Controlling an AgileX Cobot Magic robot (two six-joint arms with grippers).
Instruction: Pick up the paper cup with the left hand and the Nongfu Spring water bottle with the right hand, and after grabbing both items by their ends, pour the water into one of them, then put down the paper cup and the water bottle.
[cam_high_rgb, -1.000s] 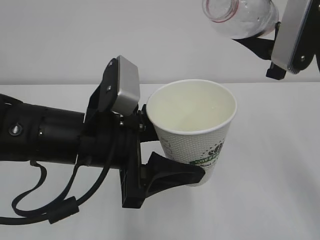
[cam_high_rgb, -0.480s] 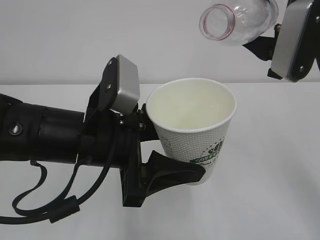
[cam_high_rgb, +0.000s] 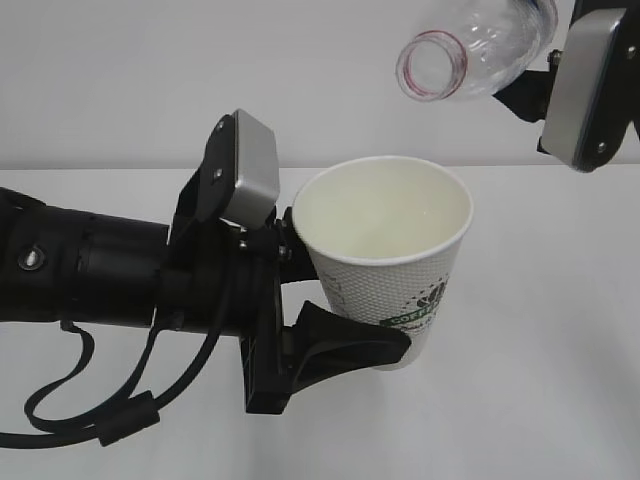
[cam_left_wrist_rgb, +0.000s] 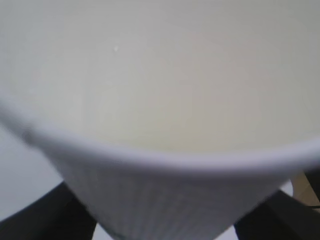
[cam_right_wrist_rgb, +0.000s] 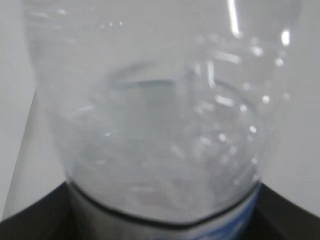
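The white paper cup with a green logo is upright above the table, its mouth open and cream inside. My left gripper is shut on its lower wall, one black finger under its near side. In the left wrist view the cup fills the frame above my left gripper. The clear Nongfu Spring water bottle lies tilted at the top right, its red-ringed open mouth above the cup and apart from it. My right gripper is shut on the bottle; dark fingers flank it. No stream of water shows.
The white table runs under both arms, with a pale wall behind. The left arm's black cables hang low at the front left. The right gripper's grey plate sits at the upper right edge.
The bottle has tipped further forward, its mouth turning downward and toward the cup. The cup and the left arm have stayed still.
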